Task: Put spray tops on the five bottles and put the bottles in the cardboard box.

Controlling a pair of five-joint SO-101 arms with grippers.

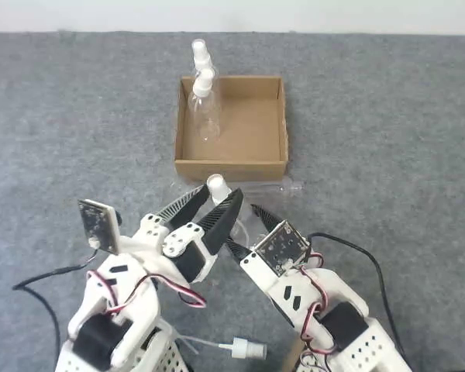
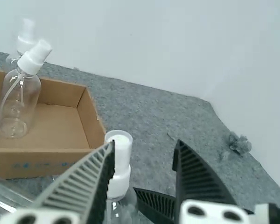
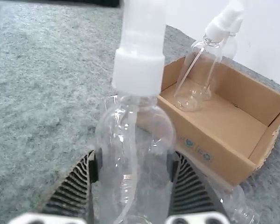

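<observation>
Grey table [image 1: 387,116], right end effector [image 3: 133,161] clamping upright bottle [image 3: 130,135], left end effector [image 2: 144,144] spread open around its spray top [image 2: 120,149]

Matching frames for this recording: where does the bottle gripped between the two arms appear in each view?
High view: held bottle between the arms, before the cardboard box.
Left wrist view: held bottle close up, inside the open left gripper.
Right wrist view: held bottle close up, clamped by the right gripper.
Shared landmark: the cardboard box behind it.
</observation>
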